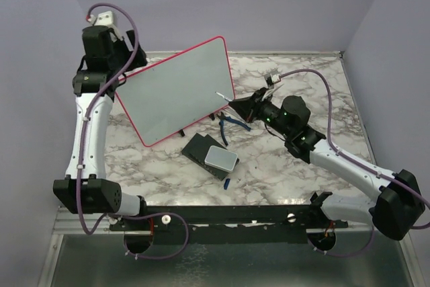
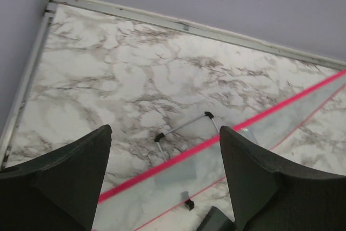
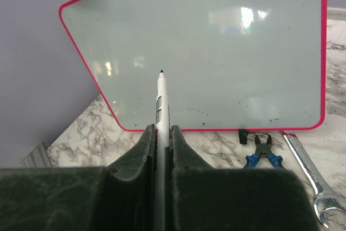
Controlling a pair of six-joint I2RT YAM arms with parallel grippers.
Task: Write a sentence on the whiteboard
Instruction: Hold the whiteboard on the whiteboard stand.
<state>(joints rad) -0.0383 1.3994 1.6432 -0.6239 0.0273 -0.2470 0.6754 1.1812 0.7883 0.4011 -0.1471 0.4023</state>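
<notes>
The whiteboard leans tilted on its wire stand at the table's middle left, red-pink frame all round. The sentence is out of view; the board's face carries only a few small dark specks. My right gripper is at the board's right edge, shut on a white marker whose dark tip points at the face, a little off it. My left gripper hovers above and behind the board's upper left corner. It is open, nothing between its fingers, with the board's pink edge below.
A dark eraser block with a grey-white pad lies in front of the board. Blue-handled pliers and a steel wrench lie to the board's right. A small blue cap is near the front. The wire stand sits behind the board.
</notes>
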